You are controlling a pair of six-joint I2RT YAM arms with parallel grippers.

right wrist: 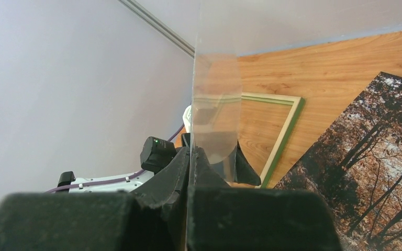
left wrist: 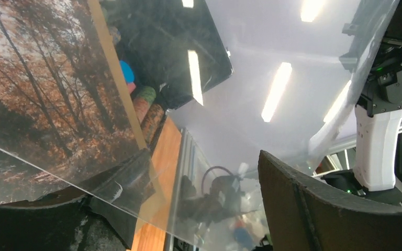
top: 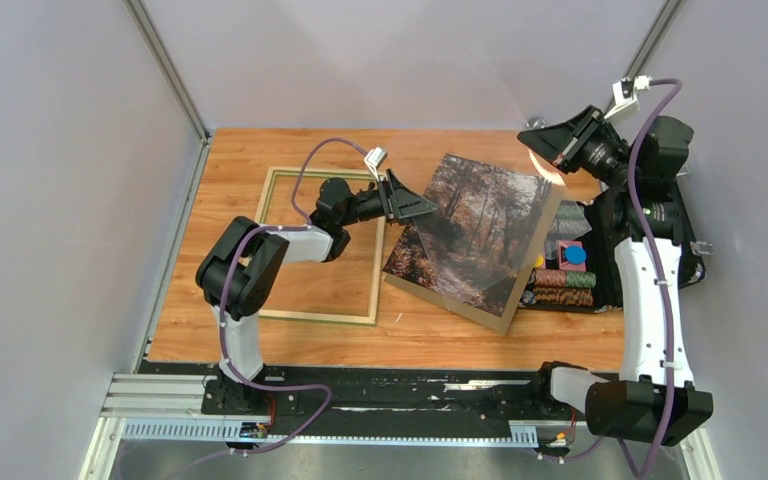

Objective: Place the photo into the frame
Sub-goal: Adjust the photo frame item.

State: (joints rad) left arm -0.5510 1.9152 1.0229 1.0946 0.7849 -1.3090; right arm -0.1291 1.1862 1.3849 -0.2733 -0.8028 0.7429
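The photo (top: pixel 475 235), an autumn forest print, lies face up on a brown board at the table's middle and also fills the left of the left wrist view (left wrist: pixel 42 89). The frame (top: pixel 325 318) lies flat to its left, pale back up with green edges (right wrist: pixel 282 130). Above the photo a clear sheet (left wrist: pixel 230 104) hangs tilted. My right gripper (top: pixel 552 148) is shut on the sheet's far right edge, seen edge-on (right wrist: pixel 191 151). My left gripper (top: pixel 412 205) is open, its fingers (left wrist: pixel 314 209) standing on either side of the sheet's left edge.
A black tray (top: pixel 600 290) with stacks of coloured chips (top: pixel 563 280) sits at the right, under the photo board's right side. Grey enclosure walls stand close on the left, back and right. The arm bases occupy the near edge.
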